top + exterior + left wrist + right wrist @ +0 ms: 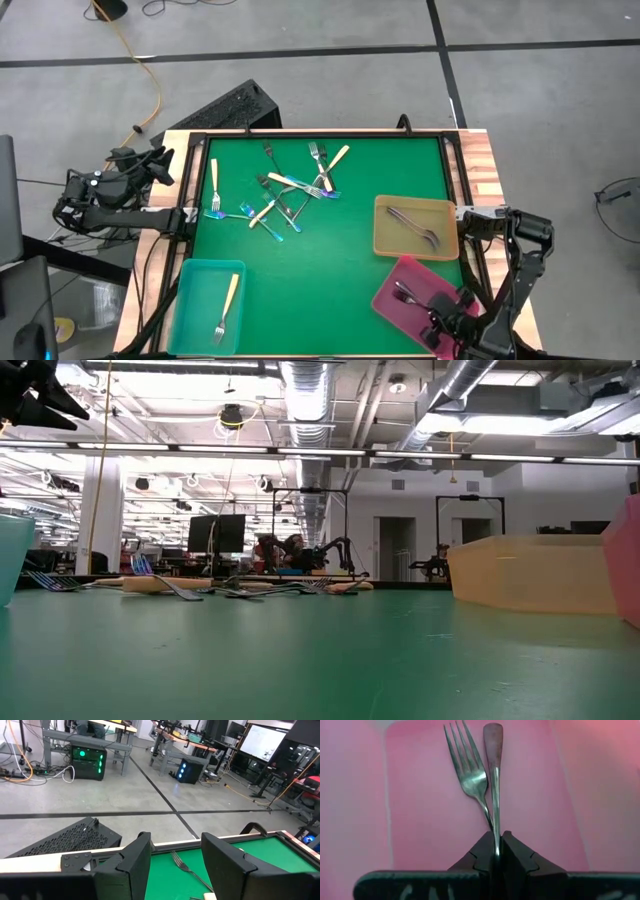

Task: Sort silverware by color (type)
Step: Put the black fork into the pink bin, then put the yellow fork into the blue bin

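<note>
The right gripper (496,851) hangs over the pink tray (393,285), its fingers nearly pressed together on the slim handle of a dark fork (493,780), and another dark fork (469,772) lies in the tray right beside it. The risk, as I judge it, sits here: if the fingers part unevenly the held fork may cling to one pad, swing, and knock its neighbour or tip over the tray wall. The tan tray (385,240) just beside already carries dark forks too, so the same kind seems split between two trays, a sorting fault. The left gripper (175,862), fingers spread and empty, waits at the desk's (340,290) far left edge. The teal tray (190,300) holds one cream-handled fork (227,305); the mixed forks (290,190) lie crossed mid-desk, so one lift may drag another
</note>
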Robot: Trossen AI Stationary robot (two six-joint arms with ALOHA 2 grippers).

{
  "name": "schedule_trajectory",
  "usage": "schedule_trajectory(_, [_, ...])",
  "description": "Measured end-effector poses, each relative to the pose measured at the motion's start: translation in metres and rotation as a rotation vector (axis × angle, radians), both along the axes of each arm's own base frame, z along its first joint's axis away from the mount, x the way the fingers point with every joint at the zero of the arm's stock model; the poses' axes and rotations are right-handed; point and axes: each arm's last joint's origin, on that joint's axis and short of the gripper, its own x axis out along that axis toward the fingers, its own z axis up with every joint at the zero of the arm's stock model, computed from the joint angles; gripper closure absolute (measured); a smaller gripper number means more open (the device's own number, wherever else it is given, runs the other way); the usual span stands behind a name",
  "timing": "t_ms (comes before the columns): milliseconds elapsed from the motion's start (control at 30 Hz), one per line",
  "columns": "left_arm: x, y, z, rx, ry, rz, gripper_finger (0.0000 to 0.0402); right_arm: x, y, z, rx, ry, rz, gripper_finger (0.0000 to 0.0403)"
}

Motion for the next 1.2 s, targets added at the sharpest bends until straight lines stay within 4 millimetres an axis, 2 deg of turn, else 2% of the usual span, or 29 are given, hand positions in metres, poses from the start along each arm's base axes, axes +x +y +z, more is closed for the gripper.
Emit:
schedule_trajectory(500, [0.000, 0.000, 0.000, 0.000, 0.000, 0.001, 0.0243, 0.002, -0.001, -0.001, 0.020, 0.053, -0.021, 0.0342])
schedule_trajectory(933, [0.000, 0.000, 0.000, 0.001, 0.000, 0.001, 0.0243, 0.008, -0.003, -0.001, 0.034, 0.090, -0.029, 0.0252])
schedule_trajectory(1100, [0.000, 0.000, 0.000, 0.001, 0.000, 0.001, 0.0243, 0.012, -0.004, 0.001, 0.034, 0.082, -0.030, 0.0239])
schedule_trajectory(1200, [0.000, 0.000, 0.000, 0.001, 0.000, 0.001, 0.0243, 0.017, -0.006, 0.008, 0.043, 0.080, -0.013, 0.0240])
